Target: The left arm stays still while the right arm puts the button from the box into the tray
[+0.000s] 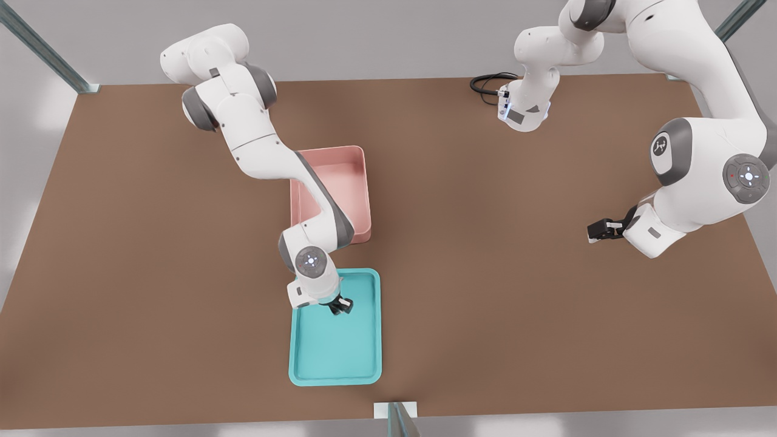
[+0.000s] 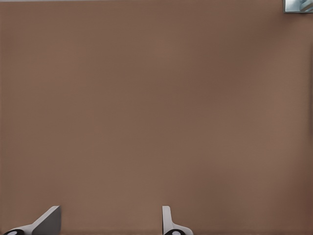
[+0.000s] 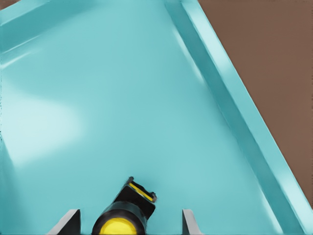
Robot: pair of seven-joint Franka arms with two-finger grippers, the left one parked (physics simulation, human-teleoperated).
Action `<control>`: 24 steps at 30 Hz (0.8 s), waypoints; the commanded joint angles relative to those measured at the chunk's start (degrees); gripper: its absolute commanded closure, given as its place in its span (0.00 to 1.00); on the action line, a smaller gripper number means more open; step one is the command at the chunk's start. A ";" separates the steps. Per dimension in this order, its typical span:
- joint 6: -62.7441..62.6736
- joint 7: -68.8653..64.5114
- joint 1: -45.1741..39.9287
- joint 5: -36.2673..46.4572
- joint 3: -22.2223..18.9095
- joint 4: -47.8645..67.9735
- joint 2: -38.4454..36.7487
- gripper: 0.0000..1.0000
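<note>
Your pincer (image 1: 341, 306) hangs low over the tray's (image 1: 364, 364) far end, fingers spread either side of the button (image 3: 126, 215), which lies directly beneath them on the tray floor, unpinched.

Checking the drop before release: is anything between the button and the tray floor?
Nothing visible. The button sits between the pincer's fingers over the tray's bare floor, at the end nearest the box.
</note>
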 commanded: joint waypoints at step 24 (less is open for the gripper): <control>-32.23 -48.86 -11.25 3.21 -7.01 -19.33 -34.98 0.00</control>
